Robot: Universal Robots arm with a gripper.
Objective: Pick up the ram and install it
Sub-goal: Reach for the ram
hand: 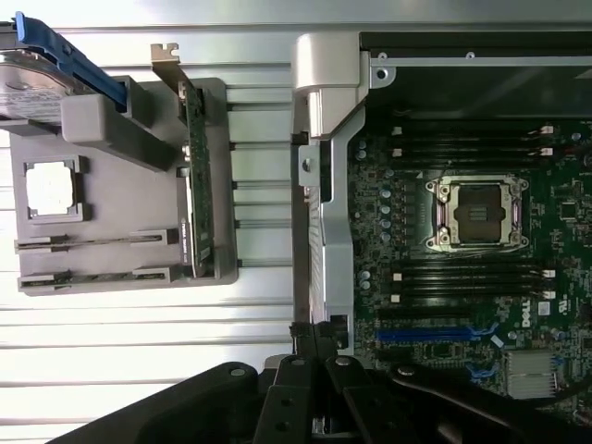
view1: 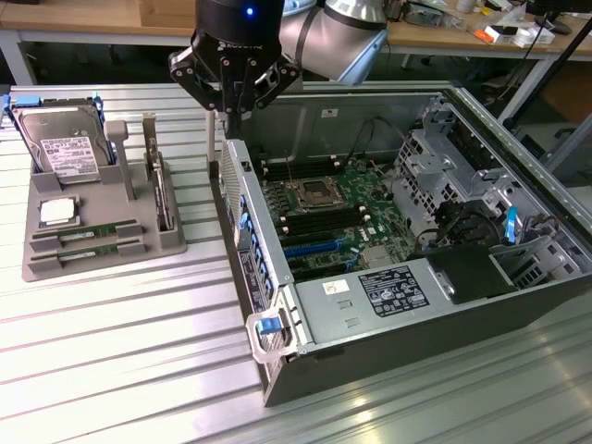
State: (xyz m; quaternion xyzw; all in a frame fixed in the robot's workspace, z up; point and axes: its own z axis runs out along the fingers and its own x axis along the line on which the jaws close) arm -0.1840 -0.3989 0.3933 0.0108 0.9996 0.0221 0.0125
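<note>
The ram (view1: 89,230) sits in a grey holder (view1: 42,264) on the desk (view1: 139,351), at the exterior view's left. It stands on its long edge in a shallow slot near the holder's front, a thin green strip whose long axis runs across the holder, from the exterior view's left to its right. A second stick of the same kind (view1: 91,248) lies just beside it in the next slot, parallel and pointing the same way. In the wrist view both show edge-on as thin dark lines (hand: 92,240), running parallel to the black memory slots (hand: 462,273) on the motherboard (view1: 370,217).

The same holder carries a hard drive (view1: 63,148) propped at its back, a square silver CPU (view1: 57,211) lying flat, and an expansion card (view1: 163,196) standing upright along the side nearest the computer case (view1: 416,351).

The end effector (view1: 233,113) hangs above the case wall that faces the holder — between the holder and the motherboard, and well apart from the ram. Its fingers are closed together with nothing visible between them. The CPU socket (view1: 308,192) lies bare in the open case.
</note>
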